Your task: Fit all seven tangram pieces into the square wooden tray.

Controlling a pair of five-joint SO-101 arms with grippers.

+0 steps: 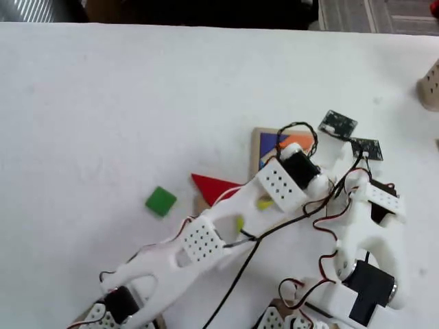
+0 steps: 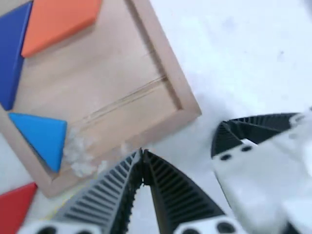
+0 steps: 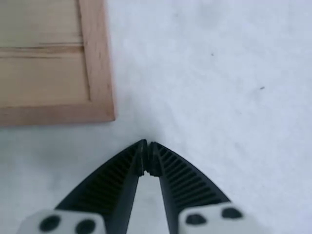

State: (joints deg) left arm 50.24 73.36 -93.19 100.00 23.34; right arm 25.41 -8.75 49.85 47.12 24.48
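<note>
The square wooden tray holds an orange piece, a dark blue piece and a light blue triangle. My left gripper is shut and holds nothing, just outside the tray's corner. My right gripper is also shut with nothing in it, over bare table beside another tray corner. In the high view a red triangle lies left of the tray, and a green square lies further left. Yellow bits peek from under the left arm.
The right arm stands close beside the left arm's wrist, with loose cables between them. The other arm's black fingers sit near my left gripper. A beige object stands at the table's right edge. Open white table lies left and behind.
</note>
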